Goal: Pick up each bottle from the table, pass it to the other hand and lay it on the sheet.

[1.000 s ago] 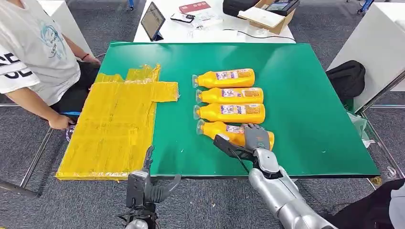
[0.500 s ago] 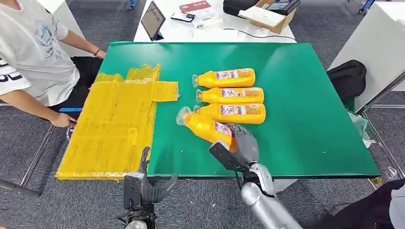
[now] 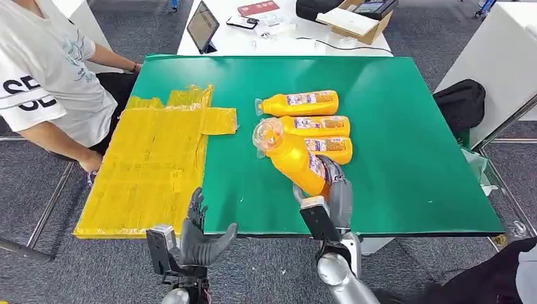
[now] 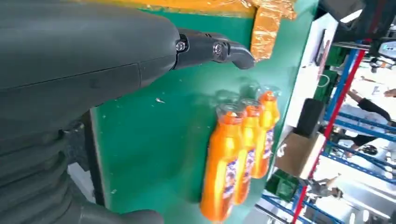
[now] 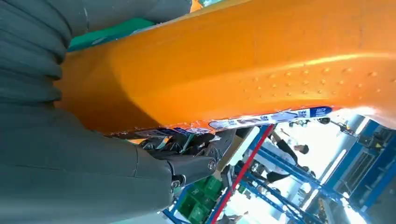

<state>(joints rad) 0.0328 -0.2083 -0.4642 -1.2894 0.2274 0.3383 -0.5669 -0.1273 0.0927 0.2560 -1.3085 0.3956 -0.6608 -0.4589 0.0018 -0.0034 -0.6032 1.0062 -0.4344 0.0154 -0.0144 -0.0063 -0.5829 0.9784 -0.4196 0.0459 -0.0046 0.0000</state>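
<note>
Head view shows the big green bench [image 3: 392, 158] first, with the wide yellow crinkly plastic sheet [image 3: 152, 164] lying on its left part. A person in a white shirt [image 3: 44, 76] sits just beside that sheet. Three orange plastic bottles [image 3: 310, 103] with clear caps lie side by side near the middle of the bench, caps pointing toward the sheet.

One more orange plastic bottle with a clear cap [image 3: 292, 158] is up off the bench, tilted, with its cap end raised and leaning toward the left. The robot's right hand [image 3: 332, 187] holds it around the lower, fat part, fingers wrapped on the label side. Right wrist view shows dark fingertips [image 5: 196, 142] pressing on the label edge and the smooth orange side with little bumps.

The left hand [image 3: 201, 234] waits low by the near edge of the bench, fingers spread apart and holding nothing.

I think the bottle is full, so it is likely a bit heavy, and the heavy part sits in the wide body. The plastic looks hard and shiny, so it may slip, and the label may be slick too. The left hand would do best to take the free upper body just below the cap, where it is narrower and not covered by the other hand
</note>
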